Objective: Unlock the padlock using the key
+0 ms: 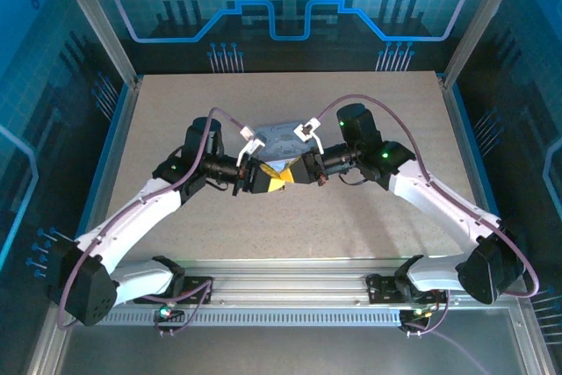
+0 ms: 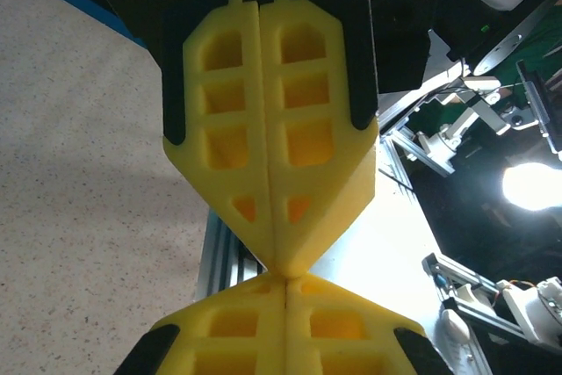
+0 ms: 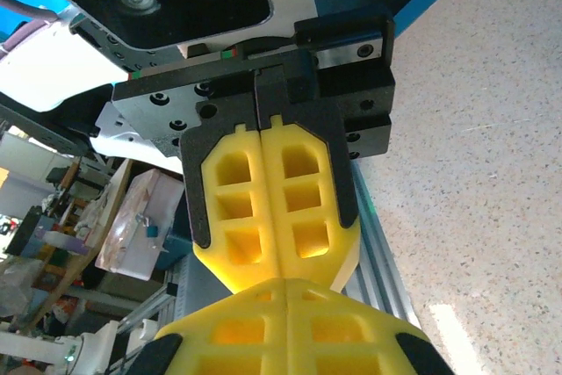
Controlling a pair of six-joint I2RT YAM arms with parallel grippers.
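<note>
– Left gripper (image 3: 281,271) first: how does it stand?

– Closed. Seen from the right wrist, its two yellow fingers (image 3: 338,252) lie flush against each other, the seam tight from base to tip.

– And the right gripper (image 2: 283,263)?

– Closed too. From the left wrist its yellow fingers (image 2: 347,177) are pressed together along one straight seam.

– Where are the two in relation to each other?

– Tip to tip. The left one reaches in from the left and the right one from the right. In both wrist views their narrow ends touch point against point. From above, the left arm (image 1: 132,217) and the right arm (image 1: 439,199) bend inward and meet over the middle of the table (image 1: 176,120).

– The padlock?

– I cannot tell where it is. The yellow fingers and the black gripper bodies cover the spot where the tips meet.

– The key?

– Same answer. If it sits in either seam, it is too thin to make out.

– Anything else on the table?

– A pale blue-grey flat thing (image 1: 283,138) lies just beyond the meeting point, on the far side. The grippers cover its near edge, but they are well above it and do not touch it.
</note>
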